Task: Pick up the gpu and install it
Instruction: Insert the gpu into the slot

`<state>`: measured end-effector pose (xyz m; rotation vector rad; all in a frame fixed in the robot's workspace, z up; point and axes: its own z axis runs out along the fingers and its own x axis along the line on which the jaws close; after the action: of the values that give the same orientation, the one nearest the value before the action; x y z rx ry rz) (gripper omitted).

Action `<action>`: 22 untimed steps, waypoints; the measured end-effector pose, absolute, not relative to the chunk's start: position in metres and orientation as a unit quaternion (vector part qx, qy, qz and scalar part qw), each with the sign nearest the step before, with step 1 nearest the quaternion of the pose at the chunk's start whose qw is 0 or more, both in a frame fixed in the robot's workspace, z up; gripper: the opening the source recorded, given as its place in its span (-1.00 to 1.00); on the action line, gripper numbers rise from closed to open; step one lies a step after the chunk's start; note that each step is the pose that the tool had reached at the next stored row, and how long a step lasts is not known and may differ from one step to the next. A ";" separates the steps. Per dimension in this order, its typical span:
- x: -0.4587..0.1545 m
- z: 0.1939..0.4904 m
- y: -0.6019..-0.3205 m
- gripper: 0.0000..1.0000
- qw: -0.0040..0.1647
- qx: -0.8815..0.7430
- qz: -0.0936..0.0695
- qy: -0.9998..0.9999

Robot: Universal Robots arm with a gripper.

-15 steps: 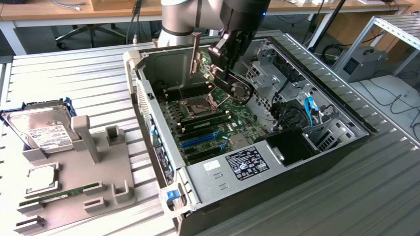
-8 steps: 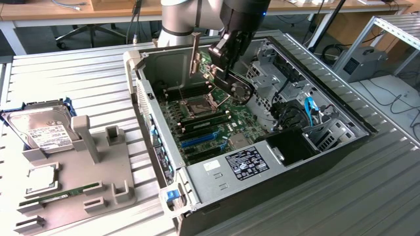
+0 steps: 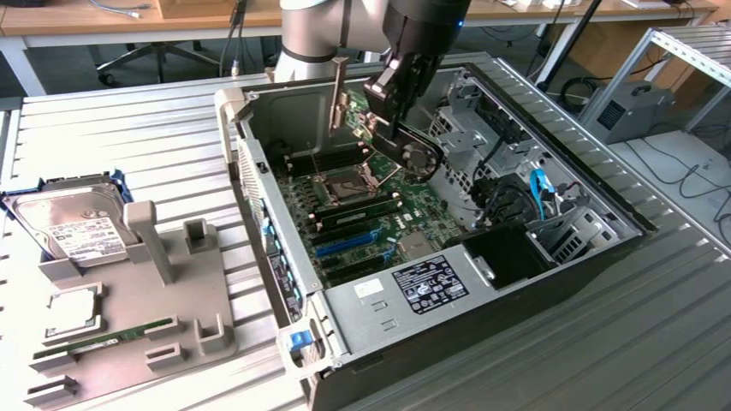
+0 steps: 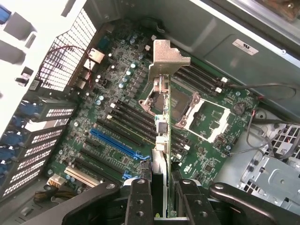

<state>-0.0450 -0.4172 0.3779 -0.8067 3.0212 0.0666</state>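
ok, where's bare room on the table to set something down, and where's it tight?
Bare slats: the table at the exterior view's upper left, between the grey fixture and the case, and at lower right beyond the case. Crowded: the fixture, with hard drive and RAM stick, and inside the case, where the gripper holds the gpu over the motherboard.

Count, exterior view:
- Centre: computer case (image 3: 272, 128), 1, open; motherboard (image 3: 356, 216), 1.
- Upper centre: robot arm (image 3: 314, 34), 1; gripper (image 3: 389, 104), 1; gpu (image 3: 415, 153), 1.
- Left: hard drive (image 3: 74, 227), 1; processor chip (image 3: 71, 313), 1; RAM stick (image 3: 109, 340), 1; grey holder tray (image 3: 171, 295), 1.
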 end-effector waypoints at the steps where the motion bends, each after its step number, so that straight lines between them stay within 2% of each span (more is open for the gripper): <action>1: -0.045 0.378 -0.417 -0.48 0.007 -0.259 0.021 0.966; 22: -0.045 0.378 -0.417 -0.48 0.006 -0.279 0.021 0.960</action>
<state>-0.0450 -0.4172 0.3777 -0.8724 3.0039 0.0671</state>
